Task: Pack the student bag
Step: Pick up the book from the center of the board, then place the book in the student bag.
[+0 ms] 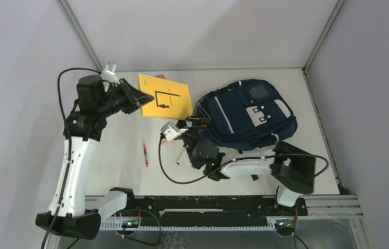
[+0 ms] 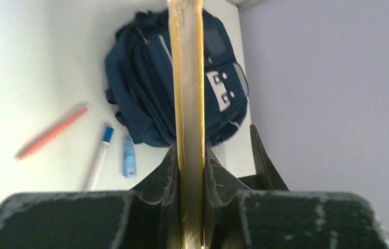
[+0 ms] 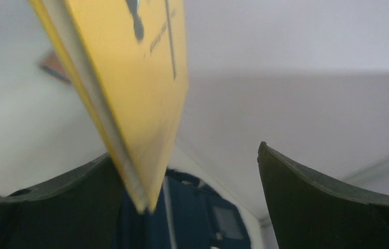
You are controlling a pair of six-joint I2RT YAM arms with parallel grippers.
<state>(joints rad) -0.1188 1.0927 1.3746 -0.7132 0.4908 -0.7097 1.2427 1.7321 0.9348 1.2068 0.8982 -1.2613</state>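
Observation:
The student bag (image 1: 249, 111), navy with white patches, lies flat at the right of the table. It also shows in the left wrist view (image 2: 140, 88) and the right wrist view (image 3: 197, 218). My left gripper (image 1: 143, 99) is shut on the edge of a yellow book (image 1: 165, 96) and holds it raised, left of the bag. In the left wrist view the book (image 2: 187, 93) stands edge-on between my fingers (image 2: 189, 153). My right gripper (image 1: 195, 125) is open at the bag's left end. In its view (image 3: 192, 197) the book's corner (image 3: 130, 78) hangs above the wide jaws.
A red pen (image 1: 144, 152) lies on the table left of the right arm. A white pen with a blue cap (image 2: 98, 158), an orange pen (image 2: 52, 132) and a small blue item (image 2: 128, 155) lie near the bag. Grey walls stand at the table's far and side edges.

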